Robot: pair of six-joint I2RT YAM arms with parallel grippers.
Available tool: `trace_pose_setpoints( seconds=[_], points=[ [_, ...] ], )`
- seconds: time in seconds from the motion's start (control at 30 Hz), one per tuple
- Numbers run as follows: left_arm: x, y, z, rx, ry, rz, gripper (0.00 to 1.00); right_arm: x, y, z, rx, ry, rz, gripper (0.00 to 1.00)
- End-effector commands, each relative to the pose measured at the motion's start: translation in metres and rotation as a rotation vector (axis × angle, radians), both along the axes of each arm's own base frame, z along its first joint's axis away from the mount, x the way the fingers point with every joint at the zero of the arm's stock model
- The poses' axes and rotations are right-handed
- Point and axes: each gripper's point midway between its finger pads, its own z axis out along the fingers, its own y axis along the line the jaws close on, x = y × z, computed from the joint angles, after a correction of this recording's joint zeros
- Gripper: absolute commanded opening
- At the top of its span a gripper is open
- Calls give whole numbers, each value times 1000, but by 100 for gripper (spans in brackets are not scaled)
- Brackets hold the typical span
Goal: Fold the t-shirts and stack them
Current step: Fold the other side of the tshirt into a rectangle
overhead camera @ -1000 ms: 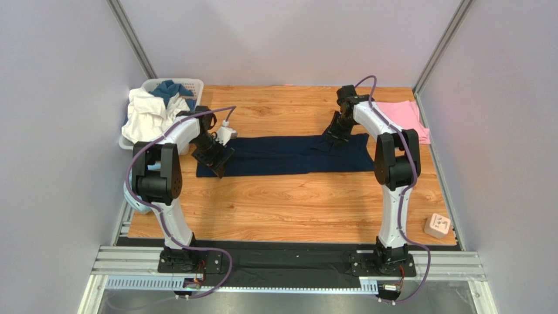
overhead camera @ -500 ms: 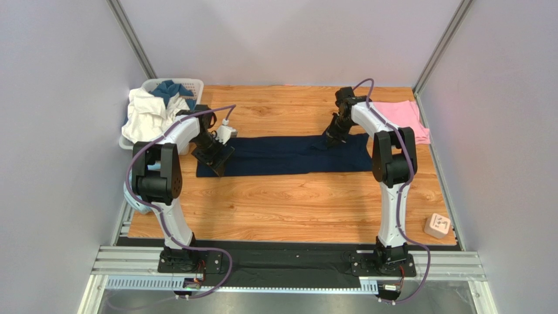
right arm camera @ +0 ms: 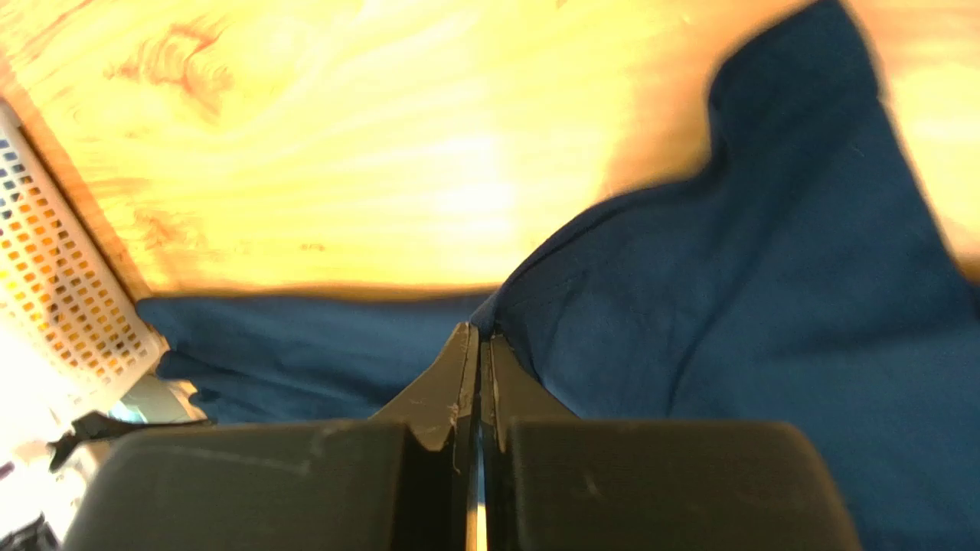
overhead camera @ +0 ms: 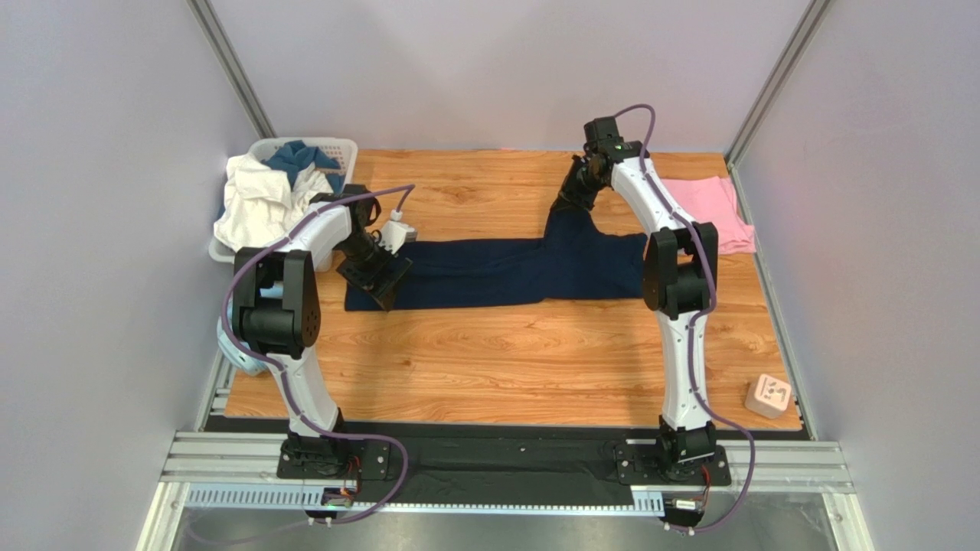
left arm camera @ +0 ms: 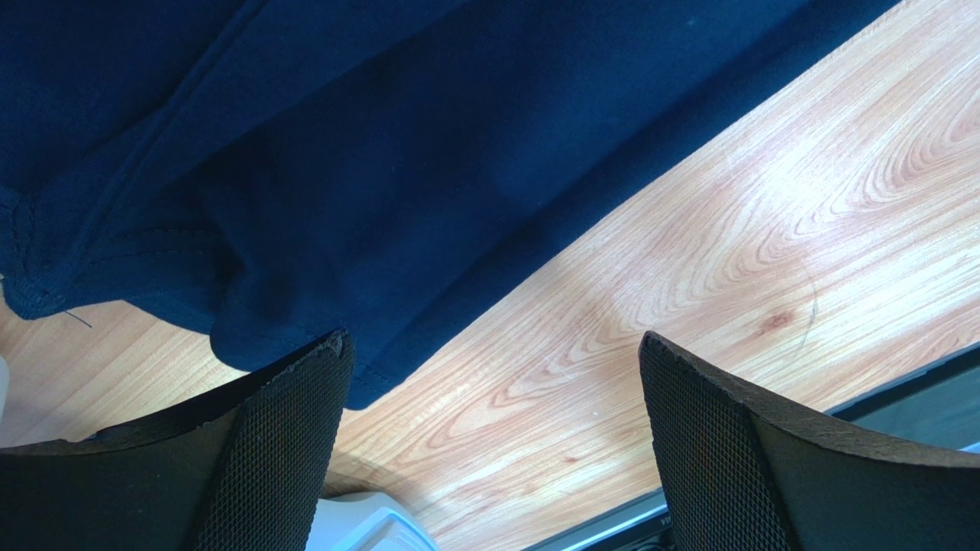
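Wood-grain tabletop point(overhead camera: 518, 356) fills the floor of a booth with pale lavender walls point(overhead camera: 495, 69). At its far side the right gripper point(overhead camera: 576, 187) has its fingers pressed flat together, pinching the far edge of the navy t-shirt point(overhead camera: 495, 270) and holding that edge up in a peak. From this gripper the cloth drops away toward six o'clock and then runs as a long dark band toward eight o'clock across the table. The pink t-shirt point(overhead camera: 722, 209) lies flat at about three o'clock from the right gripper, against the right wall, just beside the navy shirt's right end.

Over the band's left end the left gripper point(overhead camera: 388, 279) hangs with its fingers spread wide and nothing between them. In the left wrist view the navy hem lies at twelve o'clock from the fingertips, with bare wood under the gap. A white laundry basket point(overhead camera: 341, 146) heaped with white and teal cloth sits at ten o'clock from this gripper. A small tan block point(overhead camera: 768, 396) rests near the table's near right corner.
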Motion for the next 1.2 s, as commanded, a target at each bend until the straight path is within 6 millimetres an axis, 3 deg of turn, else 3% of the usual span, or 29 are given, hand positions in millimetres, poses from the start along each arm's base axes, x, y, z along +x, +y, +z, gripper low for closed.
trace_pose_setpoints(
  seconds=[0.0, 0.07, 0.1, 0.17, 0.2, 0.27, 0.33, 0.37, 0.4, 0.43, 0.53, 0.6, 0.63, 0.67, 0.73, 0.77, 0.8, 0.87, 0.9, 0.97, 1.0, 1.17],
  points=[
    [4, -2, 6, -8, -18, -20, 99, 21, 14, -18, 60, -2, -2, 0],
    [3, -1, 5, -4, -16, -23, 99, 25, 16, -30, 69, 6, 2, 4],
    [3, -1, 6, -4, -19, -23, 99, 27, 17, -32, 71, 5, 3, 20],
    [3, -1, 6, -1, -21, -26, 99, 25, 15, -38, 65, 23, 4, 37],
    [4, -1, 7, -1, -23, -26, 99, 20, 10, -43, 47, 47, 1, 51],
    [3, -1, 7, -6, -21, -26, 99, 17, -2, -43, -8, 51, -18, 63],
    [3, -2, 6, -10, -18, -26, 99, 12, -18, -22, -61, 18, -31, 68],
    [3, -2, 5, -10, -16, -28, 99, 12, -29, -17, -113, -3, -53, 75],
    [2, -2, 4, -11, -12, -28, 99, 12, -36, 15, -128, -68, -65, 78],
    [1, -2, 4, -8, -9, -29, 99, 7, -41, 20, -159, -81, -59, 81],
    [2, 0, 5, 0, -14, -33, 99, -6, -63, 66, -200, -161, -107, 83],
    [4, 1, 10, 8, -30, -34, 99, -14, -73, 79, -216, -191, -136, 84],
    [7, 2, 13, 8, -42, -32, 99, -23, -76, 108, -204, -248, -151, 84],
    [9, 1, 19, 2, -60, -28, 99, -39, -75, 89, -188, -197, -151, 84],
    [19, -5, 31, -37, -97, 0, 99, -47, -68, 95, -122, -233, -151, 83],
    [25, -7, 36, -52, -114, 14, 99, -69, -58, 79, -54, -169, -141, 81],
    [34, -13, 43, -84, -139, 39, 99, -71, -50, 75, -6, -171, -128, 80],
    [42, -20, 45, -117, -143, 52, 99, -91, -33, 49, 90, -68, -96, 77],
    [49, -27, 51, -144, -159, 49, 99, -105, -28, 21, 131, 3, -109, 76],
    [54, -37, 44, -148, -135, 40, 99, -118, -18, -2, 188, 67, -103, 74],
    [60, -43, 48, -158, -145, 33, 99, -126, -18, -25, 201, 116, -121, 74],
    [56, -79, 28, -165, -90, -40, 99, -127, -23, -63, 163, 194, -140, 71]
  ],
)
